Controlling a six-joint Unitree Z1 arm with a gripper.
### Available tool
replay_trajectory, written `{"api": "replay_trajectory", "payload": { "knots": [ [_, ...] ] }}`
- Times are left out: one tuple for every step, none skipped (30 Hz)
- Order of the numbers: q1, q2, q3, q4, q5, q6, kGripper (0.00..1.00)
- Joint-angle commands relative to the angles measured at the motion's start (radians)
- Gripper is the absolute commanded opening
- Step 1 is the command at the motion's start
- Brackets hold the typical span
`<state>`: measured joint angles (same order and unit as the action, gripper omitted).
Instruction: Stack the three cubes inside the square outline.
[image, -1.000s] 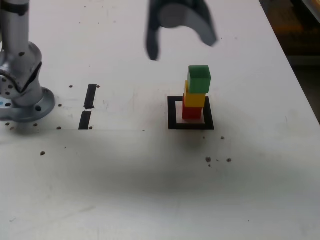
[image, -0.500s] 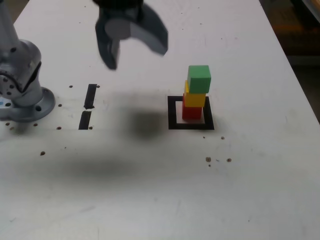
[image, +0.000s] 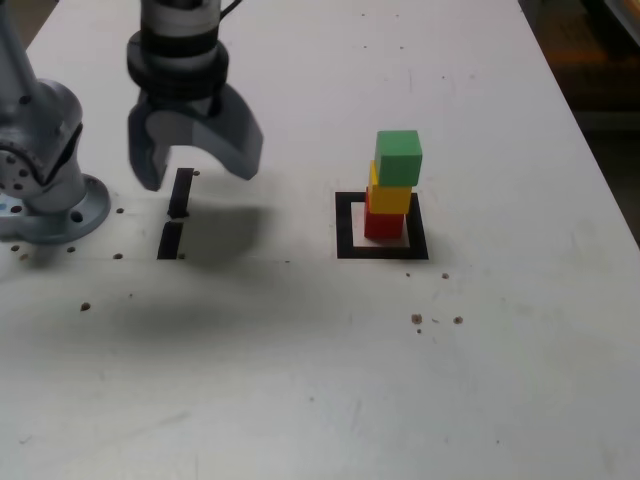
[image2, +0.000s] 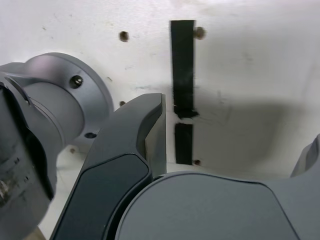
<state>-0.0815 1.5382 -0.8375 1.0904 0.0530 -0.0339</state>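
Note:
Three cubes stand stacked in the exterior view: the red cube (image: 383, 221) at the bottom, the yellow cube (image: 390, 196) on it, the green cube (image: 399, 157) on top, sitting slightly askew. The stack rests in the pale centre of the black square outline (image: 346, 225). My gripper (image: 196, 165) hangs open and empty well to the exterior view's left of the stack, above the two black strips. In the wrist view one dark finger (image2: 145, 135) shows beside those strips, and no cube is visible there.
Two short black strips (image: 177, 210) (image2: 182, 90) lie on the white table under my gripper. The arm's grey round base (image: 45, 190) (image2: 55, 100) stands at the exterior view's left. Small dark specks (image: 436, 320) dot the table near the square.
My open gripper has swung from above and behind the stack to the exterior view's left and come down over the black strips. The stack has not moved.

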Motion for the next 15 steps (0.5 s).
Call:
{"api": "replay_trajectory", "payload": {
  "knots": [
    [0.002, 0.005, 0.017, -0.020, -0.002, 0.002, 1.00],
    [0.002, 0.006, 0.027, -0.028, -0.005, 0.003, 1.00],
    [0.002, 0.006, 0.038, -0.037, -0.009, 0.003, 1.00],
    [0.002, 0.005, 0.051, -0.044, -0.014, 0.003, 1.00],
    [0.002, 0.004, 0.066, -0.052, -0.019, 0.003, 1.00],
    [0.002, 0.001, 0.082, -0.060, -0.025, 0.003, 1.00],
    [0.002, -0.002, 0.099, -0.070, -0.030, 0.003, 1.00],
    [0.002, -0.006, 0.116, -0.080, -0.035, 0.003, 1.00],
    [0.002, -0.009, 0.130, -0.090, -0.038, 0.003, 1.00],
    [0.002, -0.011, 0.142, -0.099, -0.040, 0.004, 1.00],
    [0.002, -0.013, 0.150, -0.105, -0.041, 0.005, 1.00],
    [0.002, -0.015, 0.154, -0.109, -0.041, 0.006, 1.00],
    [0.002, -0.015, 0.157, -0.110, -0.041, 0.007, 1.00],
    [0.002, -0.016, 0.158, -0.108, -0.040, 0.009, 1.00],
    [0.002, -0.018, 0.161, -0.105, -0.039, 0.011, 1.00]
  ]
}}
